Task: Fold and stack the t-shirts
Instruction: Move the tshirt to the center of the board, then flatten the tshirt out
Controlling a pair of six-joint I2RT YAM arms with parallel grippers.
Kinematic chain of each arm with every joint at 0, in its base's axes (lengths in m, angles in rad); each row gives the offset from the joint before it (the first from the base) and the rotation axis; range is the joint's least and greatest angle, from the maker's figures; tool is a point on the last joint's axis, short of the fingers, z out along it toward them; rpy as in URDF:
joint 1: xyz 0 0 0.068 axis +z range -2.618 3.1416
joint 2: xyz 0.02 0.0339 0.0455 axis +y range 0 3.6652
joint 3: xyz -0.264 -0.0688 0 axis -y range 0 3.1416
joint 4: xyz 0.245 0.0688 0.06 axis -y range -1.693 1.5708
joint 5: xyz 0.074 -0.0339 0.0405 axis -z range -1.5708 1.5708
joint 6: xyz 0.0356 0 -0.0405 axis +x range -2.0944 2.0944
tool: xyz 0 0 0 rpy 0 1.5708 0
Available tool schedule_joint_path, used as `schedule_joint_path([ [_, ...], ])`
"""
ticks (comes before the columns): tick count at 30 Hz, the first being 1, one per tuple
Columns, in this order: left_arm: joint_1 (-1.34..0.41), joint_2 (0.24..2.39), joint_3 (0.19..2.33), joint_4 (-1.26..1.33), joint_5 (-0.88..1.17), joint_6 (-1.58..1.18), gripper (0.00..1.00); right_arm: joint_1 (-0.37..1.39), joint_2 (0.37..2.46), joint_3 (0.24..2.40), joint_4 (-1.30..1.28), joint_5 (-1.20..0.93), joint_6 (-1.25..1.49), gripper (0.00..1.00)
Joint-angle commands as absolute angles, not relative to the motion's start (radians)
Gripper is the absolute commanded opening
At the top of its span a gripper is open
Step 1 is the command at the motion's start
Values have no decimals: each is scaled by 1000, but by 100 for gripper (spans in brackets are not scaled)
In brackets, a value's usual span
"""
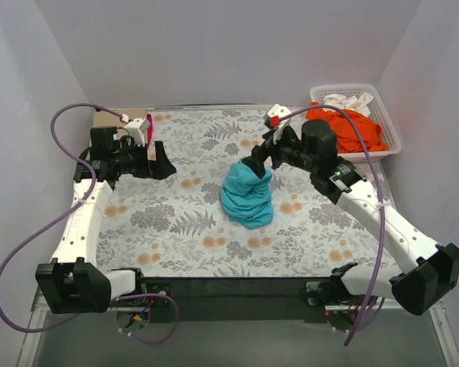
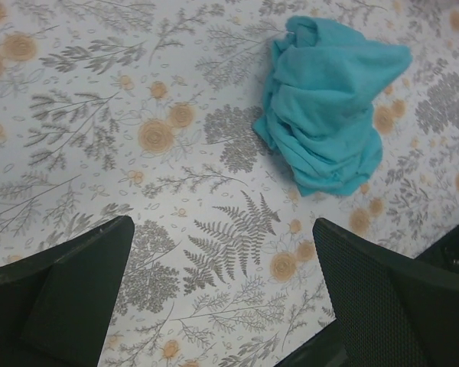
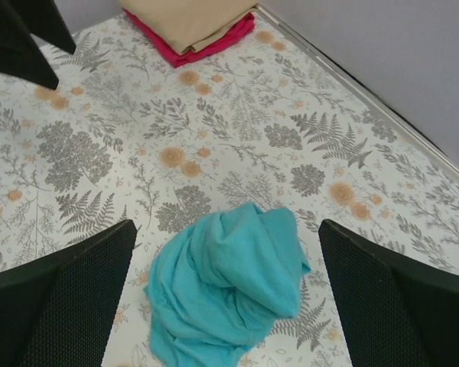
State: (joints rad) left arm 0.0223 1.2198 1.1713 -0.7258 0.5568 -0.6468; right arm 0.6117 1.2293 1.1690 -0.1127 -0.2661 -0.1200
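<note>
Floral tabletop (image 1: 176, 229), turquoise t-shirt (image 1: 247, 197) crumpled in a heap at centre. Right jaws gaping wide at its 1 o'clock edge; left jaws wide too, away at 9 o'clock. Danger: pinching several bunched layers at once, lifting a lump rather than a hem.

Wht arms (image 1: 84, 222), blk fingers (image 2: 382, 298), purple cables (image 1: 8, 267)

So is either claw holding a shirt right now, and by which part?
Nothing is held. The right gripper stands open above the crumpled turquoise t-shirt; the left gripper is open over the table cloth.
</note>
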Motion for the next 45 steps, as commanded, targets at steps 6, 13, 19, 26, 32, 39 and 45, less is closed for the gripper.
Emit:
schedule_joint_path([
  [6,-339,1337,1179,-589,503,-453,98,273,1216,1186,-426,-357,-11,92],
  [13,-636,1646,1426,-528,252,-249,92,74,1238,1135,-561,-475,-8,86],
  [19,-788,1813,1496,-436,189,30,95,61,1220,1059,-578,-451,-20,85],
  [26,-822,1976,1519,-338,52,143,73,52,1197,1035,-580,-440,-32,85],
  [32,-712,1879,1600,-377,158,-139,0,55,1148,1013,-551,-478,-89,80],
  [39,-369,1648,1492,-543,402,-497,0,124,1193,953,-491,-518,-134,75],
  [45,-221,1542,1157,-569,494,-564,0,287,1264,907,-382,-500,-143,75],
])
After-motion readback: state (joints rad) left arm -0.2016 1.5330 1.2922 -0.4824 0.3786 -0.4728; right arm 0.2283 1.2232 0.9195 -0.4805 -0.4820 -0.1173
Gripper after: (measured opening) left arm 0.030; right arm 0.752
